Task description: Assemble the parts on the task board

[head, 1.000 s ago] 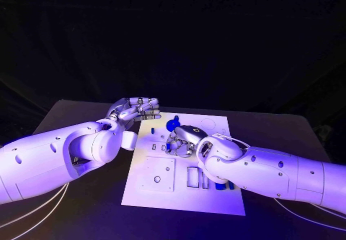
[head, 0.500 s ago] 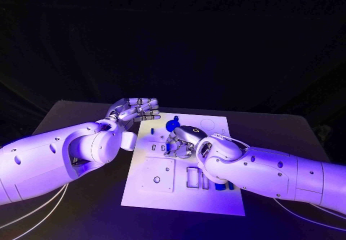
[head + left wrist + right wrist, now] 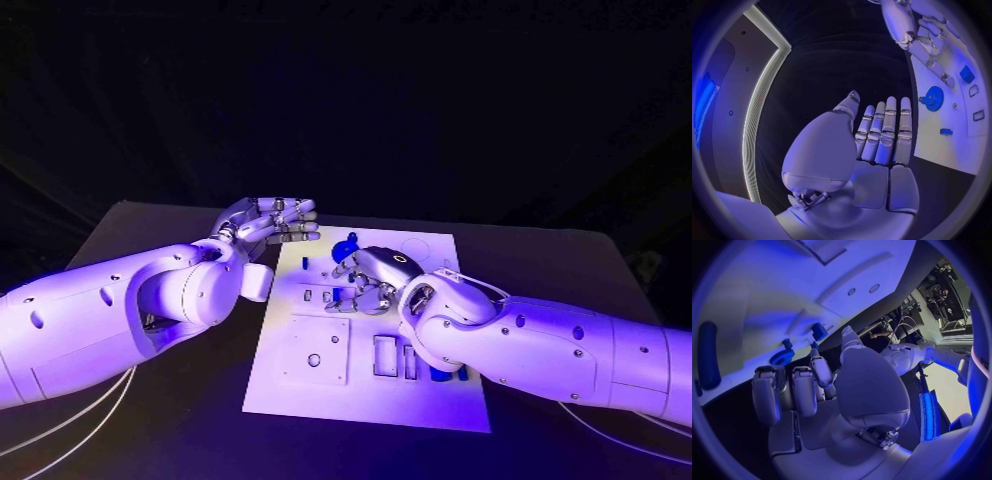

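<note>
Our left hand (image 3: 271, 219) hangs released, silver fingers straight, beside the flat white board (image 3: 303, 385). Our right hand (image 3: 368, 280) curls over it; grasp unclear. A blue gear-shaped part (image 3: 932, 95) lies there.

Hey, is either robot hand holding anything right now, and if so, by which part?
The left hand holds nothing, fingers straight. The right hand hovers over the board; its grip cannot be told.

Head cam: high, looking down at task board (image 3: 368, 385), table's 12 o'clock edge far. Wrist cams: close behind each palm. Left wrist and head views share the blue gear (image 3: 932, 95) (image 3: 346, 247).
</note>
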